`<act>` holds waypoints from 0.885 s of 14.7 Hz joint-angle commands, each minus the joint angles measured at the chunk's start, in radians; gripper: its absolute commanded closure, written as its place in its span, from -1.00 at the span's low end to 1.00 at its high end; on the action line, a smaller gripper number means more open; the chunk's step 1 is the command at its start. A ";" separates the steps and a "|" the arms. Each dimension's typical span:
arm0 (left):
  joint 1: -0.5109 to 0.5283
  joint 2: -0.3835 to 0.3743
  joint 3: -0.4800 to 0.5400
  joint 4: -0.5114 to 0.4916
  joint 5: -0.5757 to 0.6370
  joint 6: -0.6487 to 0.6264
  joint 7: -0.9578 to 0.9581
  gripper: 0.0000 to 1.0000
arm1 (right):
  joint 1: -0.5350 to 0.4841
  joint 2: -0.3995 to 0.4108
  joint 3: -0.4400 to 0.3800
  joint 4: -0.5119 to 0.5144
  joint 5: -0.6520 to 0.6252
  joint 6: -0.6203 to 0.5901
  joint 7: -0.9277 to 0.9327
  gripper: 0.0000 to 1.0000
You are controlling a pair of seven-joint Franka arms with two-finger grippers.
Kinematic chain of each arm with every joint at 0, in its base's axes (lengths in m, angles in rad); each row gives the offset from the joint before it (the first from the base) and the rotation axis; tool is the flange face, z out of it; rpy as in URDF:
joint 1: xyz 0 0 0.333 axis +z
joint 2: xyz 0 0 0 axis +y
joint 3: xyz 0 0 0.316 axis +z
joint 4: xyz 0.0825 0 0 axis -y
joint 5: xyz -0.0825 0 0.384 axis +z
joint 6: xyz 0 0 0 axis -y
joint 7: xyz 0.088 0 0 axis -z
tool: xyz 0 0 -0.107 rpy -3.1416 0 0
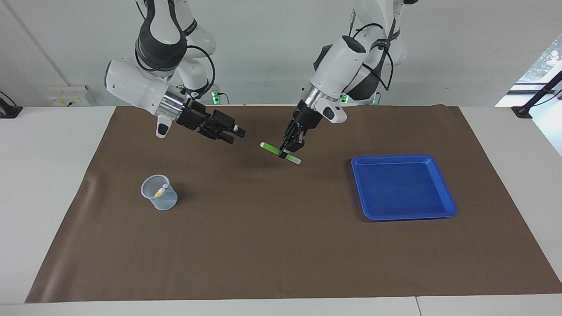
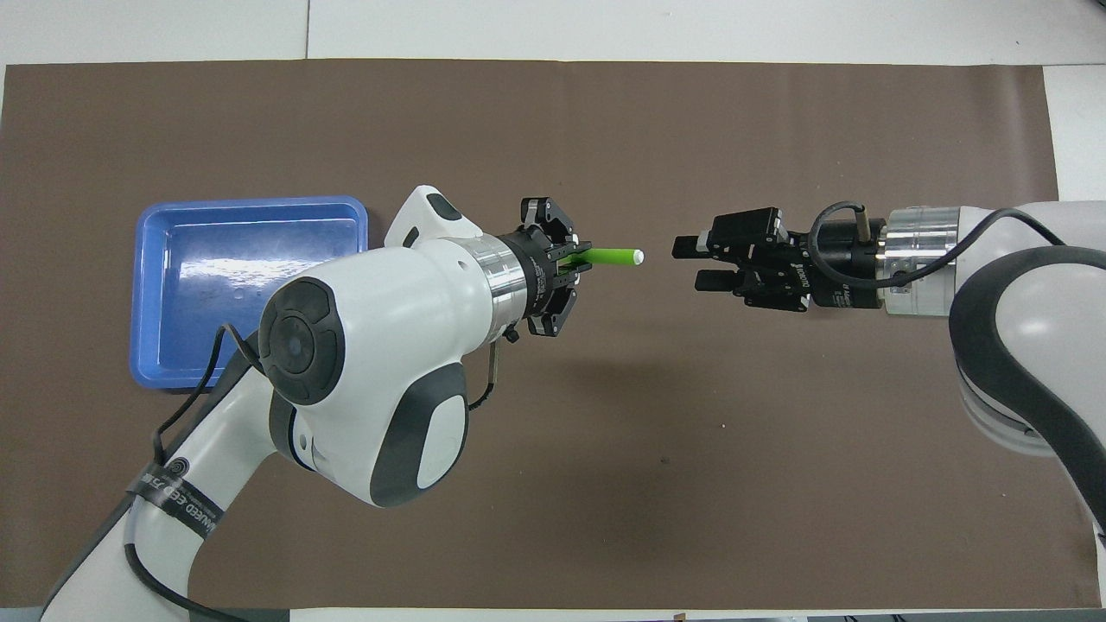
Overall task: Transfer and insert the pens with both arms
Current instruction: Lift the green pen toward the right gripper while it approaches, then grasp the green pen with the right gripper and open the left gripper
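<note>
Lying level at frame centre, the green pen, clamped by the left gripper, points its pale tip at the right gripper, whose fingers stand apart, empty.

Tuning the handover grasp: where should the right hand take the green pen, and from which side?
Take the bare stretch of the green pen between the left hand and the pale tip. The left hand is shut on it near mid-length, and that free end points roughly level at the right hand, which waits open over the mat. Probably come straight along the pen's axis from the right arm's end, fingers astride the shaft.
</note>
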 commanded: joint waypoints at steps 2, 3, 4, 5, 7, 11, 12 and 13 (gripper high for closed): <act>-0.052 0.003 0.020 -0.002 -0.018 0.025 -0.010 1.00 | 0.016 -0.024 0.001 -0.025 0.022 0.024 0.018 -0.16; -0.059 0.003 0.018 -0.004 -0.018 0.025 -0.010 1.00 | 0.026 -0.024 0.001 -0.024 0.022 0.028 0.023 -0.16; -0.060 0.003 0.018 -0.004 -0.018 0.025 -0.010 1.00 | 0.037 -0.023 0.001 -0.022 0.022 0.045 0.040 -0.16; -0.066 0.003 0.018 -0.004 -0.018 0.027 -0.008 1.00 | 0.049 -0.020 0.001 -0.021 0.022 0.059 0.052 -0.16; -0.066 0.003 0.020 -0.001 -0.018 0.033 -0.007 1.00 | 0.052 -0.020 0.001 -0.021 0.022 0.065 0.052 -0.16; -0.066 0.003 0.020 0.001 -0.018 0.042 -0.007 1.00 | 0.054 -0.020 0.001 -0.021 0.022 0.059 0.051 -0.16; -0.066 0.005 0.020 0.001 -0.018 0.042 -0.007 1.00 | 0.059 -0.021 0.001 -0.021 0.022 0.060 0.052 -0.16; -0.066 0.005 0.020 0.001 -0.018 0.042 -0.005 1.00 | 0.063 -0.021 -0.001 -0.021 0.022 0.059 0.052 -0.15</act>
